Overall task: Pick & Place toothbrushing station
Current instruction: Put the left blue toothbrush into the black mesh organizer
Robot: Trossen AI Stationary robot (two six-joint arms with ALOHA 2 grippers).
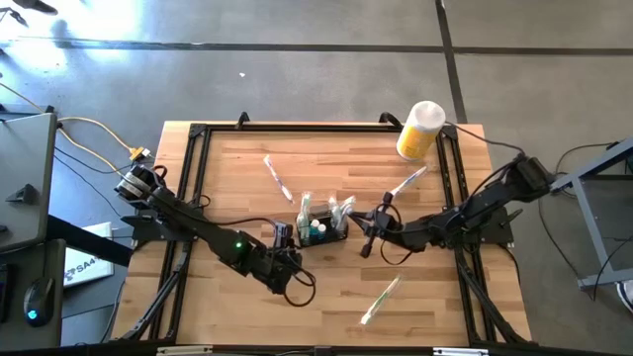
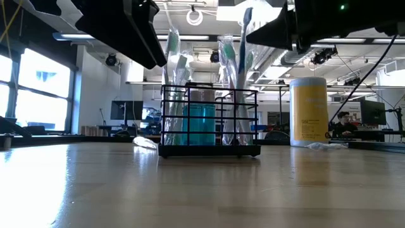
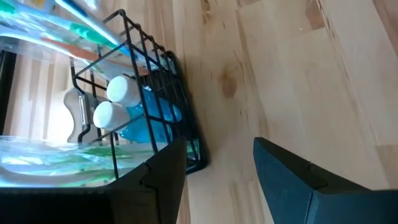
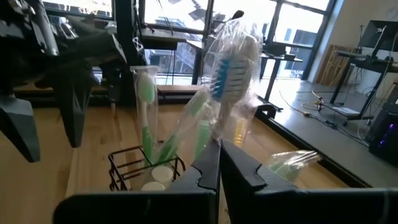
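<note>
The toothbrushing station (image 1: pixel 323 227), a small black wire caddy, stands upright near the middle of the wooden bench (image 1: pixel 227 168). Inside it are two blue tubes with white caps (image 3: pixel 118 102) and several wrapped toothbrushes (image 2: pixel 174 57) that stick up above its rim.

The left gripper (image 1: pixel 282 235) is just beside the left end of the caddy. Its fingers (image 3: pixel 161 180) are spread apart and hold nothing; in the left wrist view one finger is very close to the lower corner of the caddy, and I cannot tell if it touches the wire.

The right gripper (image 1: pixel 368 225) is just beside the right end of the caddy. Its fingers (image 4: pixel 208 165) are pressed together and pinch the upper part of a wrapped toothbrush with a blue and white head (image 4: pixel 229 68), which points up above the fingertips. In the right wrist view the caddy is beyond the fingers, with green toothbrushes in it.

Three more wrapped toothbrushes lie on the bench: one far and left of the caddy (image 1: pixel 273 176), one far and right of it (image 1: pixel 409 182), and one near and right of it (image 1: pixel 380 300). A yellow cylinder with a white lid (image 1: pixel 420 130) stands at the far right edge of the bench, well apart from the caddy.
</note>
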